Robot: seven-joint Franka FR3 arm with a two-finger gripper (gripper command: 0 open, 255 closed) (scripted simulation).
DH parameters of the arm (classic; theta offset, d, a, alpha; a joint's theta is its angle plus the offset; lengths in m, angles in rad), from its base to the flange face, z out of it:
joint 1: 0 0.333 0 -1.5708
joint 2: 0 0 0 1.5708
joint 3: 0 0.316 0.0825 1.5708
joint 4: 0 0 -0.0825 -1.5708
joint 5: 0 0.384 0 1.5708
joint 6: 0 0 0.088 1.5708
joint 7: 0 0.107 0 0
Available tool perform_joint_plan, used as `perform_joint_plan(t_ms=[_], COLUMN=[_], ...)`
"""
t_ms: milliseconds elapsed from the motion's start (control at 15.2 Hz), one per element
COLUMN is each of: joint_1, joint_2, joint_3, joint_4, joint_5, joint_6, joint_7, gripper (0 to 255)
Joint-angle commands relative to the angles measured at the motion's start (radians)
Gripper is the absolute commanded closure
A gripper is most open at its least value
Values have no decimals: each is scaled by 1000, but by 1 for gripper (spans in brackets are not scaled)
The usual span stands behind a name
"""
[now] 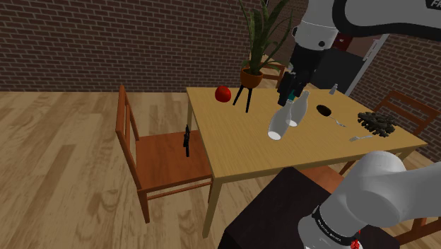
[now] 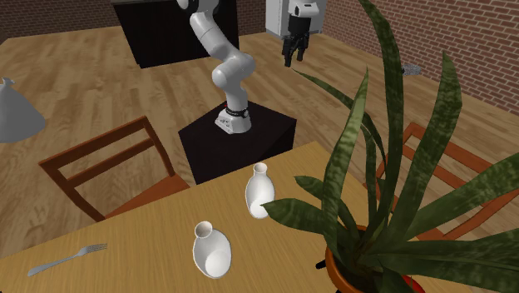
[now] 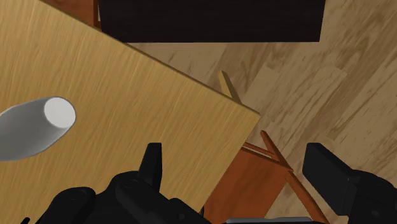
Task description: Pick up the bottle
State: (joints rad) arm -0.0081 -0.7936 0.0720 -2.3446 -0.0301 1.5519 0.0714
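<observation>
Two white bottles stand close together on the wooden table [image 1: 233,148]. One bottle [image 1: 300,108] [image 2: 259,191] is upright with a narrow neck. The other bottle [image 1: 280,122] [image 2: 211,250] also stands upright and shows a round flat end. My black gripper [image 1: 290,90] [image 2: 294,52] hangs in the air well above the table and off to the side of them, open and holding nothing. In the wrist view the gripper [image 3: 235,159] looks down past a table corner [image 3: 245,111], with a white bottle [image 3: 35,129] off to the side beyond one finger [image 3: 153,162].
A red apple [image 1: 223,93] and a potted plant [image 1: 251,74] [image 2: 391,191] stand at the table's far side. A fork [image 2: 65,260] and a dark heap [image 1: 377,123] lie on the table. Wooden chairs [image 1: 159,159] [image 3: 267,165] flank it. The black stand [image 2: 239,141] is close by.
</observation>
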Motion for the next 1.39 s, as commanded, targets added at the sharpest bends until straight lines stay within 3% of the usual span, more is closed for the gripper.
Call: perform_joint_plan(t_ms=[0,792,1320], joint_1=[0,-95,-133], joint_2=[0,167,369], joint_3=[0,-242,-401], joint_4=[0,-36,35], joint_5=[0,-129,-152], joint_6=[0,228,377], joint_7=[0,-223,-375], gripper=[0,0,0])
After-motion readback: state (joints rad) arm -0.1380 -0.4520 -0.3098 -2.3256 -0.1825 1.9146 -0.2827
